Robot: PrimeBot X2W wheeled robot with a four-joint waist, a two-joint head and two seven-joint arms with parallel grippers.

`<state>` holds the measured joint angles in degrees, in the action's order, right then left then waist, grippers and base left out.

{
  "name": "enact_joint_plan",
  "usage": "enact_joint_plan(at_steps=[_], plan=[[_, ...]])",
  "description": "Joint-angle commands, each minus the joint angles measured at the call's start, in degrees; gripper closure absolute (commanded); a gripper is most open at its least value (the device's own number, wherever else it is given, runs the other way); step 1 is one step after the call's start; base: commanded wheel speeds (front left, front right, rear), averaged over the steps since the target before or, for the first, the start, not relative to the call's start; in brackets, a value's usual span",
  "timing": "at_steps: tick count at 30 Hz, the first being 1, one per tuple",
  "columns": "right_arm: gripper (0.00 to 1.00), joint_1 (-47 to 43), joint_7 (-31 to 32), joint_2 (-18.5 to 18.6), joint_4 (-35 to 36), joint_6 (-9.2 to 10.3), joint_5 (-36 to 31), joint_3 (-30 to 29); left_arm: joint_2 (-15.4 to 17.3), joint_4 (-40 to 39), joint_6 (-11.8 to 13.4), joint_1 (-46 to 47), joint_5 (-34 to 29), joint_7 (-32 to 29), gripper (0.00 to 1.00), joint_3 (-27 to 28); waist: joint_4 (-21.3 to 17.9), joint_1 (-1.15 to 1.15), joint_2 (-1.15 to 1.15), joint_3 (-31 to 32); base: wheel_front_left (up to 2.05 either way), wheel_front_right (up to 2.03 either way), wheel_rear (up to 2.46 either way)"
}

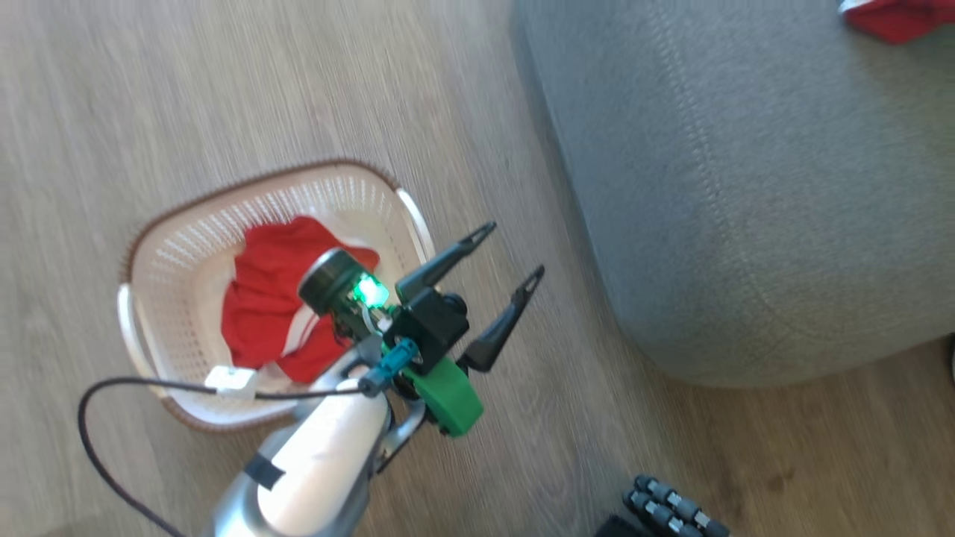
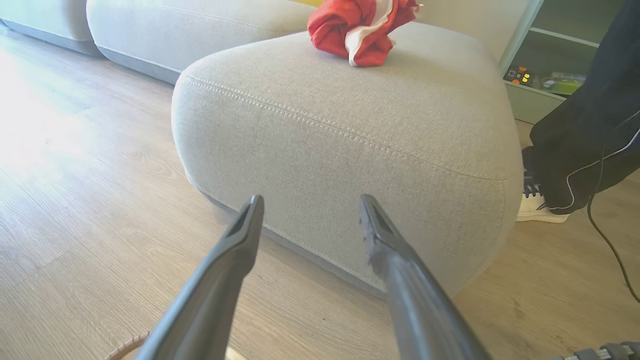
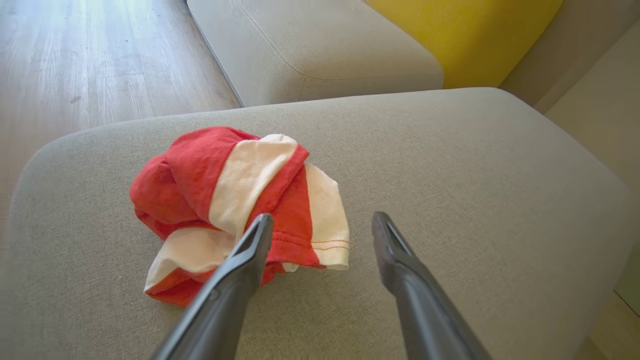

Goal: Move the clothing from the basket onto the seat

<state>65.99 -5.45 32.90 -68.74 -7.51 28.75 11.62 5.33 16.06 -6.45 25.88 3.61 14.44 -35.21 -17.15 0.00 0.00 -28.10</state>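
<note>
The grey seat [image 1: 746,186] has one crumpled red-and-white garment [image 3: 235,210] lying on top. Beside the seat, the basket [image 1: 321,195] holds more red clothing [image 1: 265,298]. The right gripper [image 3: 322,220] hangs over the seat, jaws spread, empty; the left gripper [image 1: 513,250], between seat and basket, likewise wide.

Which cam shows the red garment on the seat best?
Right wrist view: the garment lies close and almost whole on the seat, stripes clear. Left wrist view shows it farther off, cropped at the top edge. Head view catches a red scrap, top right.
</note>
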Motion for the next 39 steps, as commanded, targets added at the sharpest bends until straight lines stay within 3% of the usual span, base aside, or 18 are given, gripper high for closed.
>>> enact_joint_plan(at_steps=[1,6,14,19,23,24,28,33,39], plan=[[0.00,-2.31,0.30,2.89,1.79,0.02,0.71,1.54,-0.79,-1.50,-0.32,-1.82,0.38,0.56,0.00,1.51,0.28,0.00,0.00,4.93,0.00,0.00,0.00],[0.00,-3.63,-0.92,5.48,5.06,0.02,2.22,5.74,-1.65,-2.12,-0.14,-4.86,1.06,0.56,0.00,3.29,0.73,0.00,0.00,10.54,0.00,0.00,0.00],[0.00,-6.22,-9.22,6.72,15.12,0.02,6.03,8.45,-2.31,-3.99,0.62,-8.97,2.16,0.56,0.00,8.40,2.43,0.00,0.00,17.03,0.00,0.00,0.00],[0.00,-10.46,-9.51,7.11,27.15,0.02,5.56,3.85,-2.42,-5.15,0.60,-10.79,2.60,0.56,0.00,10.88,4.29,0.00,0.00,19.59,0.00,0.00,0.00],[0.00,-16.82,-9.53,5.53,38.68,0.02,0.45,-1.40,-2.44,-6.86,1.98,-12.35,4.89,0.56,0.00,13.37,6.00,0.00,0.00,21.29,0.00,0.00,0.00],[0.00,-16.82,-9.53,5.53,38.68,0.02,0.45,-1.40,-2.44,-6.86,1.98,-12.35,4.89,0.56,0.00,13.37,6.00,0.00,0.00,21.29,0.00,0.00,0.00],[0.00,-24.01,-9.53,1.06,49.36,0.02,-3.46,-5.66,-2.44,-7.99,3.41,-13.72,6.32,0.56,0.00,15.02,8.02,0.00,0.00,22.59,0.00,0.00,0.00],[0.00,-32.09,-9.54,-3.25,59.27,0.02,-6.35,-5.46,-2.45,-8.28,5.38,-15.07,7.50,0.56,0.00,16.85,11.27,0.00,0.00,24.24,0.00,0.00,0.00],[0.00,-40.83,-9.54,-7.06,65.79,0.02,-6.49,-5.01,-2.45,-10.13,9.22,-16.50,10.25,0.56,0.00,20.12,15.57,0.00,0.00,25.97,0.00,0.00,0.00]])
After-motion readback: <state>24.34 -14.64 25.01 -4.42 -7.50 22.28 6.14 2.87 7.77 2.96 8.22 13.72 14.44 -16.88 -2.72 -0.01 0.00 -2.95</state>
